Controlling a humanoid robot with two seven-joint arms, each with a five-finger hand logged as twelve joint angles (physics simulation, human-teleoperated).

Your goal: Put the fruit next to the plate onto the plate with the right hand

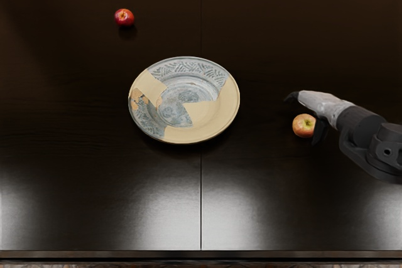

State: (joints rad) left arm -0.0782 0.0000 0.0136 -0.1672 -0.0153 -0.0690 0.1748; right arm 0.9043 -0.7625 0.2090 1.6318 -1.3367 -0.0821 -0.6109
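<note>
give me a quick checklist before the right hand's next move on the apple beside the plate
1. Target: the small yellow-red apple lies on the dark glossy table, to the right of the round blue-and-cream patterned plate: ok.
2. The right hand is at the apple, just behind it, with its fingers open: ok.
3. Fingers closed around the apple: not ok, no grasp yet.
4. Hand touching the apple: cannot tell.
5. Plate lies flat at the table's middle, apart from the apple: ok.
6. The small red apple sits at the far left, off the path from hand to plate: ok.
</note>
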